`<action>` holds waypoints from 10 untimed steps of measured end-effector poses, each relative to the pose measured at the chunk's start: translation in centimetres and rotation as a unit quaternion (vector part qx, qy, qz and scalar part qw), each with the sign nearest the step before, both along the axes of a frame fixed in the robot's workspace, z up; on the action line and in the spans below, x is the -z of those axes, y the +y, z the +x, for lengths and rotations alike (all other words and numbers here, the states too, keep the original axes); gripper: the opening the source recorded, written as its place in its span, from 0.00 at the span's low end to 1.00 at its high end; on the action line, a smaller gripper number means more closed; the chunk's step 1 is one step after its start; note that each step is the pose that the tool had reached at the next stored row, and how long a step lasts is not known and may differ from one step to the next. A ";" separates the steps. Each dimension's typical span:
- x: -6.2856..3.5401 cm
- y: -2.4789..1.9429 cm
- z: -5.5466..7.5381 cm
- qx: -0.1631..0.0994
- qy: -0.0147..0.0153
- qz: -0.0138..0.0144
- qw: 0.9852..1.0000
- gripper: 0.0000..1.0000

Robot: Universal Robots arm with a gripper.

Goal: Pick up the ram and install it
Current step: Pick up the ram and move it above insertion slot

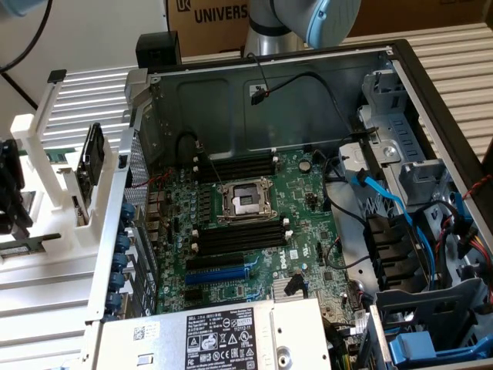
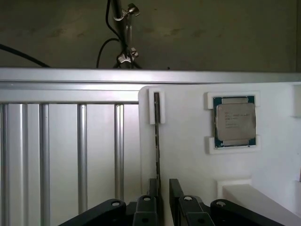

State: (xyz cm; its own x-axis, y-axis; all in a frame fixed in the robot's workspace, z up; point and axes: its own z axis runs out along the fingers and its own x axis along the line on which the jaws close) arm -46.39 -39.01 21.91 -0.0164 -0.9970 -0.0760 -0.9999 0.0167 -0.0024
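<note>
Step in hand, my reading: the pick-up; install not begun.

Claw (image 2: 163, 187) released, one finger on each side of the ram (image 2: 157, 141). The ram stands on edge in the white holder (image 2: 188, 160).

A sound grip calls for fingers centred on the thin edge, clear of the holder's end bracket.

Slatted counter (image 2: 61, 146) runs beside the holder. CPU (image 2: 234, 121) is seated on the holder, near the ram.

To the exterior view's right of the holder: open computer case (image 1: 308, 85), memory slots (image 1: 235, 166) apparently unfilled. Black cable (image 1: 185, 142) near them may obstruct.

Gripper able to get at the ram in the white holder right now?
Likely yes. The gripper is open with a finger on each side of the ram, standing on edge in the white holder; nothing lies between.
</note>
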 end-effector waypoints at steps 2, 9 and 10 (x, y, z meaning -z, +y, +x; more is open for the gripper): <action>0.14 0.00 0.0 0.000 0.000 -0.001 1.000 0.25; 0.65 -0.10 0.0 0.000 -0.001 -0.002 1.000 0.25; 0.75 -0.11 0.0 0.000 -0.001 -0.002 1.000 0.25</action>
